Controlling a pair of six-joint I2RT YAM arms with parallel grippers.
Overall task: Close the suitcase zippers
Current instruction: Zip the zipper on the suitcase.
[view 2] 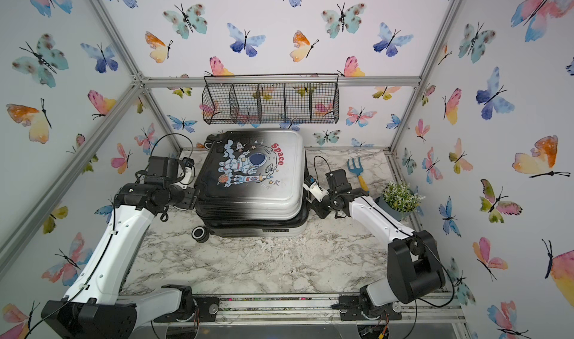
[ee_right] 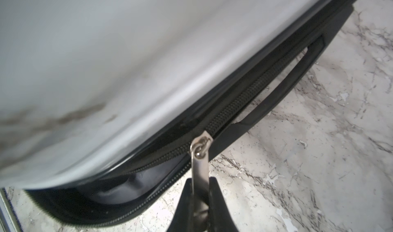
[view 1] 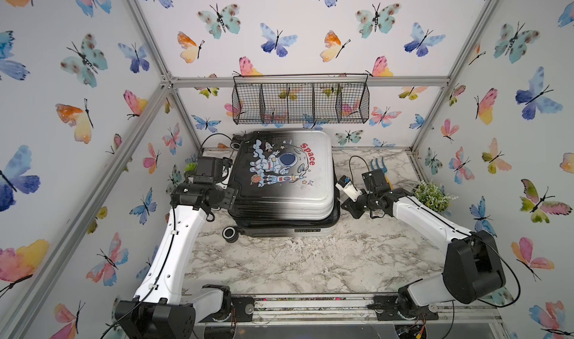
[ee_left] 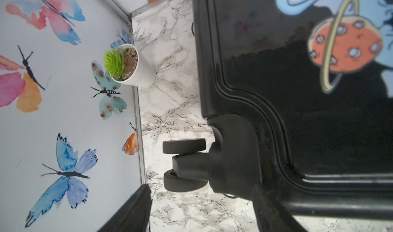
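The suitcase lies flat on the marble table, astronaut print up. In the right wrist view my right gripper is shut on the metal zipper pull, hanging from the slider. Beyond the slider the zipper track is joined; on the near side it gapes, showing dark lining. In both top views that gripper sits at the case's right side. My left gripper stands open by the black wheels at the left side, holding nothing.
A white pot with a green succulent stands by the left wall. A blue garden rake and a potted plant sit behind the right arm. A wire basket hangs on the back wall. The case's handle lies beside the track.
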